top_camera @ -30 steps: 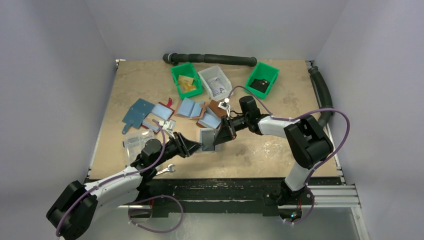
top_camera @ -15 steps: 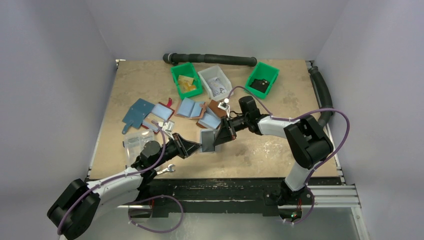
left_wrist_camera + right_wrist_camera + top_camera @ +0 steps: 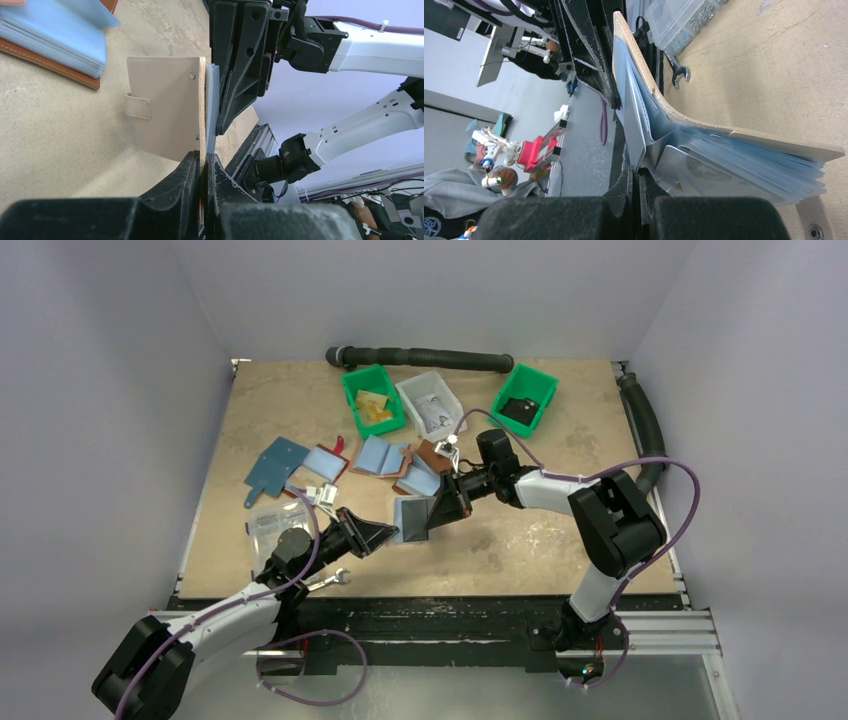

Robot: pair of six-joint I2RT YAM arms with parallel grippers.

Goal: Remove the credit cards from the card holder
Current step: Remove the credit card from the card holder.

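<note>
The card holder (image 3: 413,519) hangs just above the table's middle, between both grippers. In the left wrist view it is a beige cover (image 3: 167,110) with a snap tab and pale blue sheets behind it. My left gripper (image 3: 203,160) is shut on the cover's near edge. From the opposite side my right gripper (image 3: 638,172) is shut on a thin pale blue-grey sheet of the fanned inner sleeves (image 3: 724,160). A greyish card shape shows through a clear sleeve (image 3: 696,167). I cannot pick out the credit cards from the sleeves.
Brown wallets with blue lining (image 3: 385,456) lie behind the grippers, beside a blue-grey flat piece (image 3: 275,468). Two green bins (image 3: 372,400) and a white bin (image 3: 430,402) stand at the back. A clear plastic box (image 3: 275,522) and a wrench (image 3: 333,580) lie near my left arm.
My left gripper's jaws have closed onto the holder's cover edge, and the left arm has drawn back slightly to the left. The right gripper has stayed shut in place.
</note>
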